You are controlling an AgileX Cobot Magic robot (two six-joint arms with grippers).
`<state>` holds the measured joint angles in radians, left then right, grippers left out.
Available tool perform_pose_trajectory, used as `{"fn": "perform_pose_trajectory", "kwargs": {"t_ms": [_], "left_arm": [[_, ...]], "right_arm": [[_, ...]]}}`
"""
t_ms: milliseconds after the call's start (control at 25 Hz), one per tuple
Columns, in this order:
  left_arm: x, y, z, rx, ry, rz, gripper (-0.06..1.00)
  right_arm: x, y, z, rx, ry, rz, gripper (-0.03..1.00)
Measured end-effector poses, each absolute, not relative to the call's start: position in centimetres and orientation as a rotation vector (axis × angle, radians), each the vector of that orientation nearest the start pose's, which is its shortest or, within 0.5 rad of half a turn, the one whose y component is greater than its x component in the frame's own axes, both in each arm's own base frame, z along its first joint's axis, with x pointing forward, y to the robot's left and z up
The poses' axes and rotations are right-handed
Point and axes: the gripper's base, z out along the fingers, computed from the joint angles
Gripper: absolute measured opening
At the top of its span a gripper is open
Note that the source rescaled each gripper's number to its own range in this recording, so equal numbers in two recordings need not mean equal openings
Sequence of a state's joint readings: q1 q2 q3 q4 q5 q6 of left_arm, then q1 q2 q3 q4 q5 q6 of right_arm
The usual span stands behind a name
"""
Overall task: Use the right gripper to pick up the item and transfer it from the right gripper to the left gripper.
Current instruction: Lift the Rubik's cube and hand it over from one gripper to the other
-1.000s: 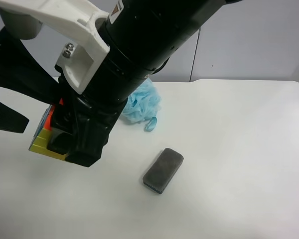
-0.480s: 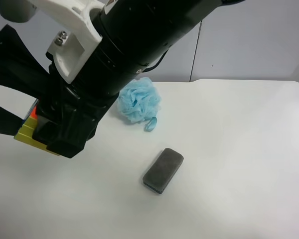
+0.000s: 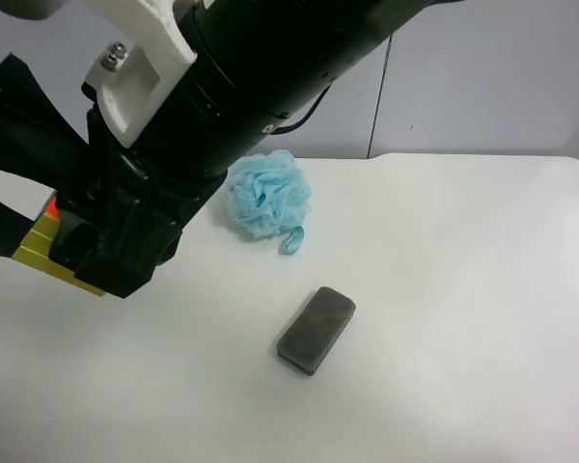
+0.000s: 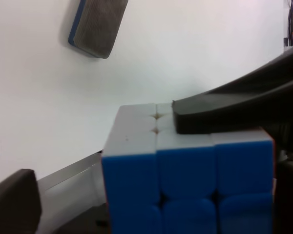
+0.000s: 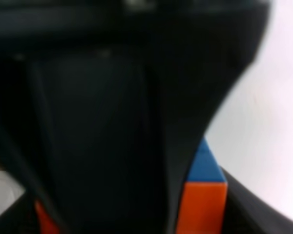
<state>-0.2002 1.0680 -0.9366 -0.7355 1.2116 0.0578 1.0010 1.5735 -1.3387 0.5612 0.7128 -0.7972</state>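
Note:
The puzzle cube (image 3: pixel 39 243) hangs above the table at the exterior high view's left, with yellow and orange sides showing. The right gripper (image 3: pixel 89 258), on the thick black arm with the white housing (image 3: pixel 140 58), is shut on it. The right wrist view shows a blurred black finger over the cube's blue and orange sides (image 5: pixel 205 192). The all-black left arm (image 3: pixel 14 135) stands right beside it at the frame's left edge. In the left wrist view the cube's blue face (image 4: pixel 185 187) fills the space between the left fingers (image 4: pixel 14 202), with a gap on one side. A right finger (image 4: pixel 234 109) lies across the cube's top.
A grey rectangular pad (image 3: pixel 316 329) lies mid-table and also shows in the left wrist view (image 4: pixel 97 24). A light-blue mesh puff (image 3: pixel 267 196) sits behind it. The white table (image 3: pixel 463 289) stretches to the exterior high view's right.
The right arm has carried the cube toward the exterior high view's left and slightly up, closer to the all-black left arm. The pad and the puff have not moved.

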Motion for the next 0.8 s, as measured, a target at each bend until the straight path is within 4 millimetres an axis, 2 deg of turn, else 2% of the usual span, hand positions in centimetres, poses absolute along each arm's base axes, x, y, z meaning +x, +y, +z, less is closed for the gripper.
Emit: {"fn": "perform_pose_trajectory", "kwargs": {"t_ms": [120, 640, 680, 720, 800], "left_arm": [[16.32, -9.36, 33.81, 0.125, 2.681, -1.103, 0.0], [16.33, -9.34, 33.92, 0.126, 2.681, -1.097, 0.02], [16.33, -9.28, 33.86, 0.131, 2.685, -1.084, 0.02], [16.37, -9.24, 33.8, 0.132, 2.688, -1.074, 0.02], [16.4, -9.21, 33.75, 0.133, 2.691, -1.066, 0.02]], "right_arm": [[16.28, 31.3, 33.03, -1.643, 1.759, 0.73, 0.01], [16.33, 31.35, 32.98, -1.64, 1.759, 0.729, 0.02], [16.19, 31.25, 32.96, -1.655, 1.764, 0.733, 0.39], [16.15, 31.23, 32.93, -1.66, 1.767, 0.735, 0.64], [16.02, 31.15, 32.88, -1.676, 1.773, 0.738, 0.86]]}}
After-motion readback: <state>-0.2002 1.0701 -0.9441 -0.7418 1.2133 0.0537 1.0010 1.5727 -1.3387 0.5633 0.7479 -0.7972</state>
